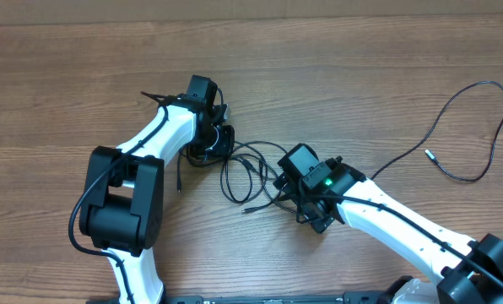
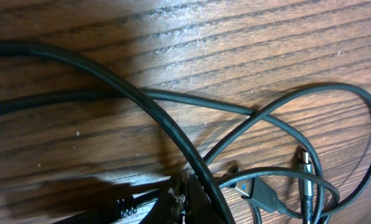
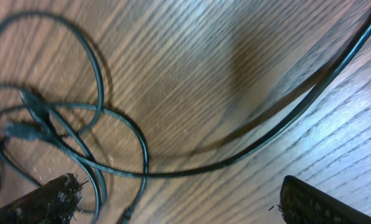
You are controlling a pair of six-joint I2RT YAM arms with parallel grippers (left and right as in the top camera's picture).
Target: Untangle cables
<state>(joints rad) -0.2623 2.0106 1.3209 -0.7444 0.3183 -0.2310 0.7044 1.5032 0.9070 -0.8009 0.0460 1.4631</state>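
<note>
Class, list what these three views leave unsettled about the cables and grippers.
Overhead: which strands of the tangle pass over which; too thin and small.
Overhead: the stretch of the lone cable hidden under the right arm.
Left wrist: whether the shut left gripper pinches a cable; the bottom edge cuts it off.
Right wrist: the type of the plugs; blurred.

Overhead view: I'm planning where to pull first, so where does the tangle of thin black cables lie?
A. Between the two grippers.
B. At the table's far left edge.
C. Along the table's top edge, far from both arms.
A: the tangled loops of the thin black cables lie on the wooden table between the left gripper and the right gripper; only one loose strand trails away to the right.
</note>
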